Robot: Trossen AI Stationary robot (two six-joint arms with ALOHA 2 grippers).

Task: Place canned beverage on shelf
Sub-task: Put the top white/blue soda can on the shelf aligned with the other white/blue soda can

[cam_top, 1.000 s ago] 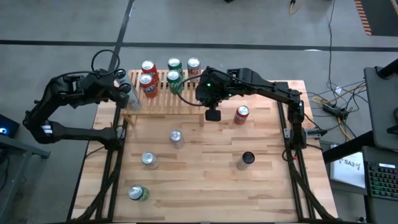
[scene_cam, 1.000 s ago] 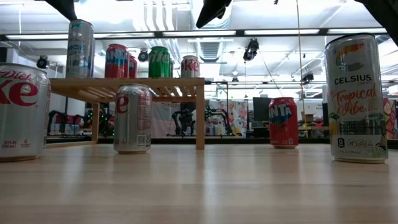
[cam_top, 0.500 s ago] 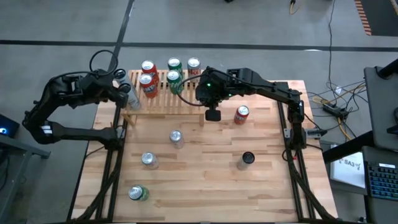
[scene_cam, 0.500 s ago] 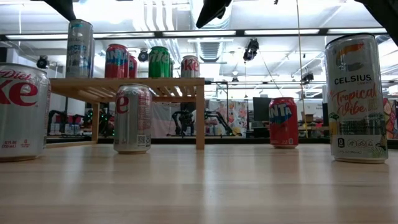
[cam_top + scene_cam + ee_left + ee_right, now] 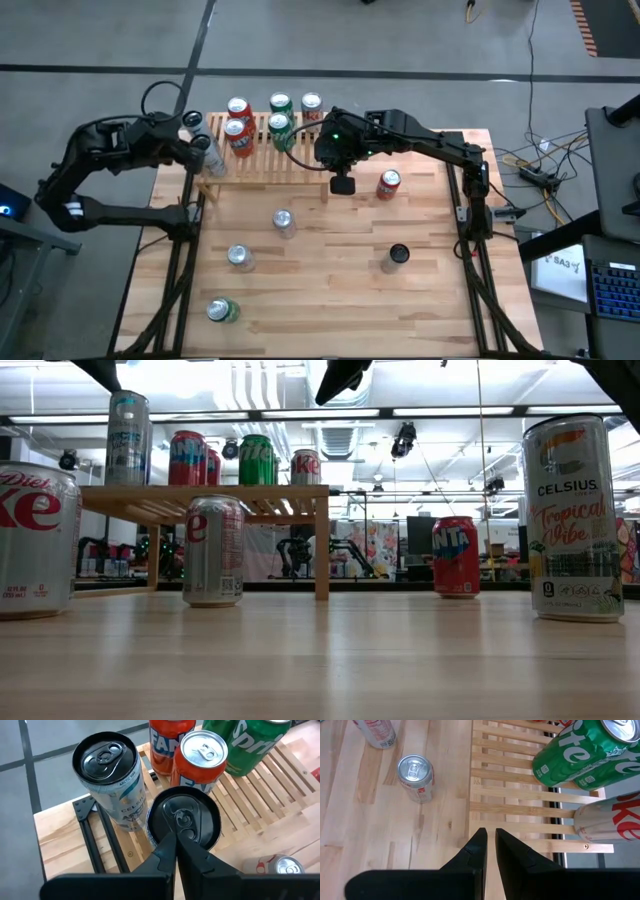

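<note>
The light-wood slatted shelf (image 5: 268,152) stands at the table's far side and carries two Fanta cans (image 5: 238,135), two Sprite cans (image 5: 279,127) and a Coke can (image 5: 311,106). At its left end are two tall black-topped Celsius cans (image 5: 105,757) (image 5: 184,817); the low view shows one (image 5: 128,438) upright on the shelf. My left gripper (image 5: 176,832) (image 5: 205,152) is shut, with its tips over the nearer tall can's lid. My right gripper (image 5: 490,837) (image 5: 343,185) is shut on nothing and hangs above the shelf's right end. My left gripper's shut fingertips (image 5: 170,840) come slanting down from the table's left over the lid (image 5: 192,815) of the nearer tall can, near the lid's edge. I cannot tell whether they touch it. The can stands upright.
Loose cans stand on the table: two silver ones (image 5: 284,220) (image 5: 238,257), a green one (image 5: 222,310) near the front, a red Fanta (image 5: 388,183) and a tall Celsius (image 5: 397,255) to the right. Bare wood lies between them.
My left wrist has rolled a little in place, and its cable loop has shifted toward the table's left. The cans stand as before.
</note>
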